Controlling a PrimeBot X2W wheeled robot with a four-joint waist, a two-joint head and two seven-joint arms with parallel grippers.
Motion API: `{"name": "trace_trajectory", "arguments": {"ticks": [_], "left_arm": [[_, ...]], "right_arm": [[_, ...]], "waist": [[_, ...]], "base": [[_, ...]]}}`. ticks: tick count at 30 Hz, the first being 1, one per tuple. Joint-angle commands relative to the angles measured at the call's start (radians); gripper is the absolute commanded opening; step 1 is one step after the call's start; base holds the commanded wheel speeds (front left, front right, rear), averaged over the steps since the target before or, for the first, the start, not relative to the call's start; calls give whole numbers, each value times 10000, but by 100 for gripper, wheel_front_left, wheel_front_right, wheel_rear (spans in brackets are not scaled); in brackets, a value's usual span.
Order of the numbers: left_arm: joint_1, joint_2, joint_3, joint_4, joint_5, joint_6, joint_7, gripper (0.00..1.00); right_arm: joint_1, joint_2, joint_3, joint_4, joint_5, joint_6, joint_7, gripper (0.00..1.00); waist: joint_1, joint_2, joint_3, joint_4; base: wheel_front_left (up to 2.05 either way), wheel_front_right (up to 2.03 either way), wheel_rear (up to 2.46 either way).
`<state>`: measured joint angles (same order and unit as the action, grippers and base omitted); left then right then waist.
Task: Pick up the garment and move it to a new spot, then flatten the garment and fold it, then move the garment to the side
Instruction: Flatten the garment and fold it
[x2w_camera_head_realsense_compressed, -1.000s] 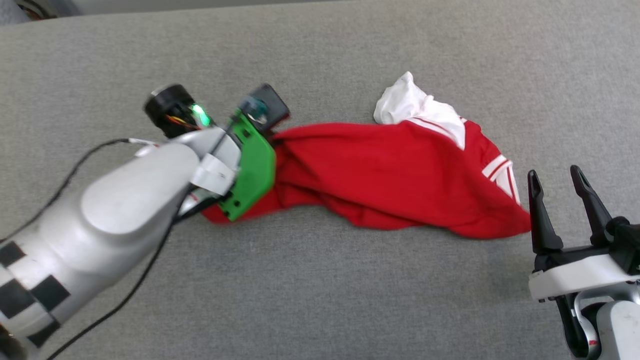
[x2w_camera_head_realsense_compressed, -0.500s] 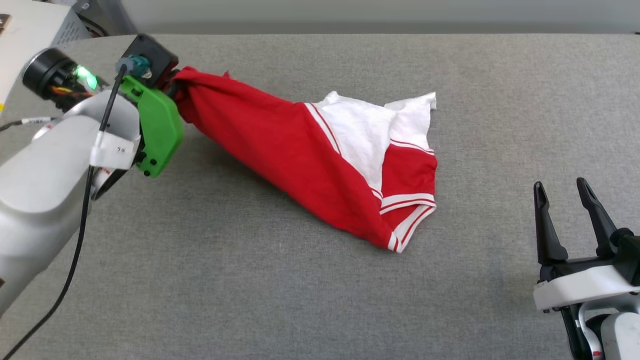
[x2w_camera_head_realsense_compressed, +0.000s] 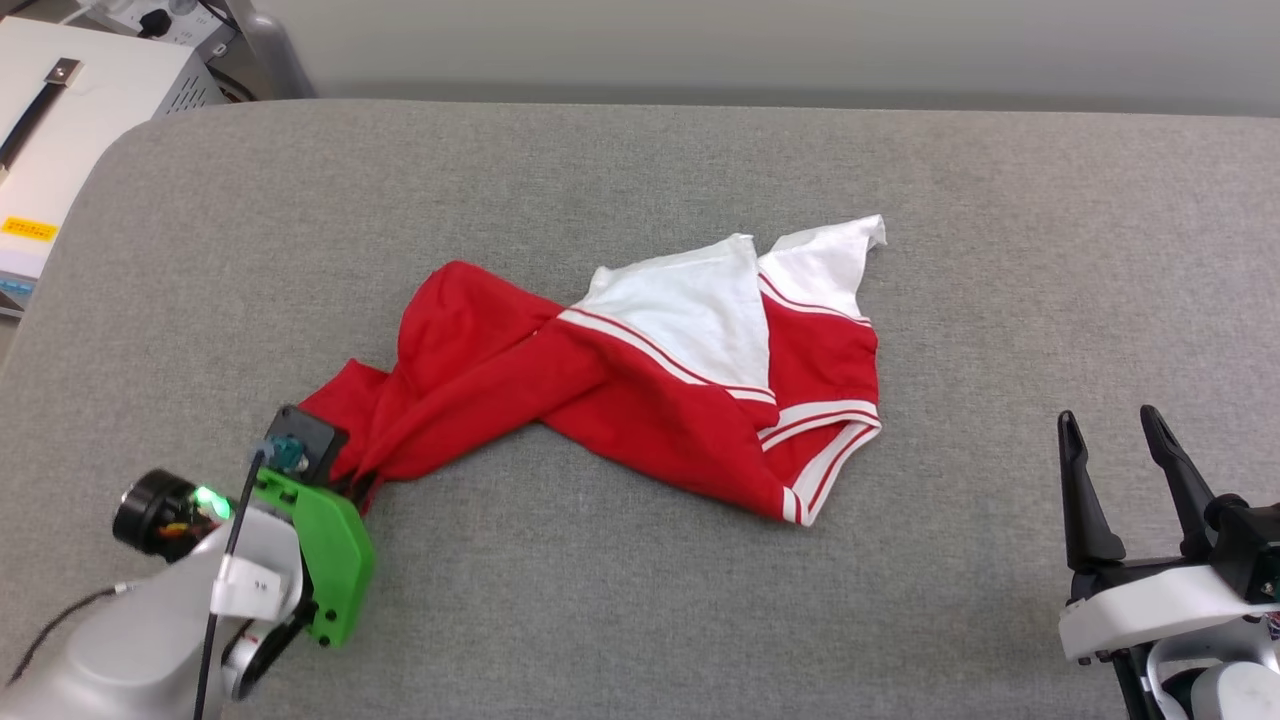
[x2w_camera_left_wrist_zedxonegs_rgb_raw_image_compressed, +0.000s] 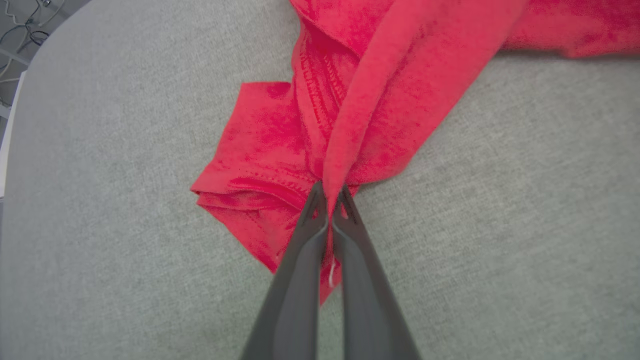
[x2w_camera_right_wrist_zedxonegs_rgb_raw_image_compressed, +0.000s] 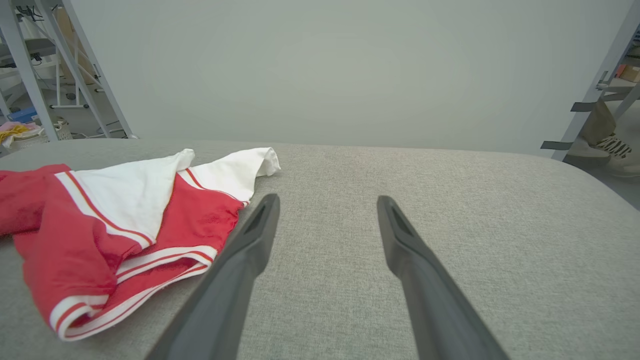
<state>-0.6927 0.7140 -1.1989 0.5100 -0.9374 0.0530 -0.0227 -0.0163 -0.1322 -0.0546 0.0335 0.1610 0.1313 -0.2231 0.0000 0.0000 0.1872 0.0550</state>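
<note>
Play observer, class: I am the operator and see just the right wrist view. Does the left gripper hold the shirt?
Observer: Yes. The left gripper is shut on a red fold of the shirt.
Operator: Is that end lifted?
Observer: No. The stitched hem lies bunched on the table beside the gripper.
Operator: What stands off the table's left end?
Observer: A white box, just past the rounded corner in the head view.

Matt cloth garment (x2w_camera_head_realsense_compressed: 640, 400) on rough woven table (x2w_camera_head_realsense_compressed: 640, 600)
</note>
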Motion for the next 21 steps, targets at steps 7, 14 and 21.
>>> {"name": "trace_trajectory", "arguments": {"ticks": [7, 14, 21], "left_arm": [[1136, -393, 90, 226, -548, 331, -671, 100], [683, -163, 508, -552, -167, 932, -1599, 100], [-563, 926, 1191, -3045, -244, 1099, -917, 100]], "right_arm": [[266, 26, -77, 112, -6, -6, 157, 100], [373, 64, -174, 46, -49, -6, 223, 100], [460, 169, -246, -92, -81, -6, 213, 100]], "waist": [[0, 0, -161, 159], [0, 0, -401, 329], [0, 0, -369, 369]], "base": [[0, 0, 0], [0, 0, 0], [0, 0, 0]]}}
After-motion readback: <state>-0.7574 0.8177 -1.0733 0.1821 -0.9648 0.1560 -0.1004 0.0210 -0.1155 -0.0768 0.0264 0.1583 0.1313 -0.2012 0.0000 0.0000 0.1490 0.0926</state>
